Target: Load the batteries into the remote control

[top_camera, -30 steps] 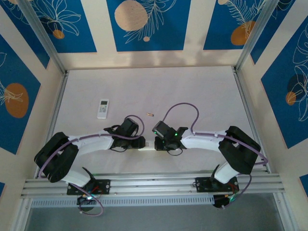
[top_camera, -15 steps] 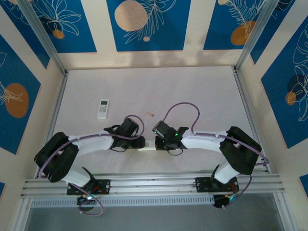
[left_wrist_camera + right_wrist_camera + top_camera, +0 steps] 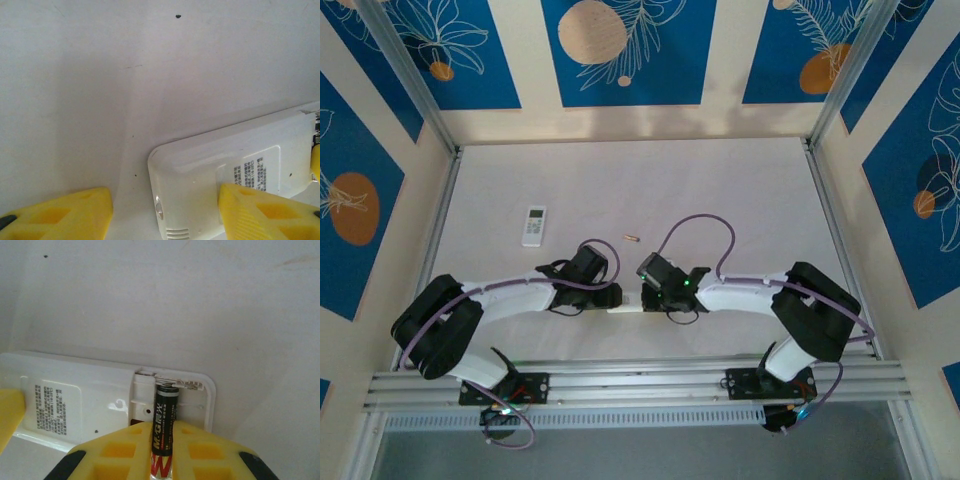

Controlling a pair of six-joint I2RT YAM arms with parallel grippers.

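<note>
Right gripper (image 3: pixel 161 432) clamped on a black battery (image 3: pixel 165 402), the battery's far end reaching into the open compartment at one end of the white remote (image 3: pixel 75 400). The remote lies label side up on the table (image 3: pixel 720 190), between the two arms. Left gripper (image 3: pixel 165 205) spread wide, one finger over the remote's other end, the other clear of it. Farther out on the table are a spare battery (image 3: pixel 631 238) and a second remote (image 3: pixel 535 225).
</note>
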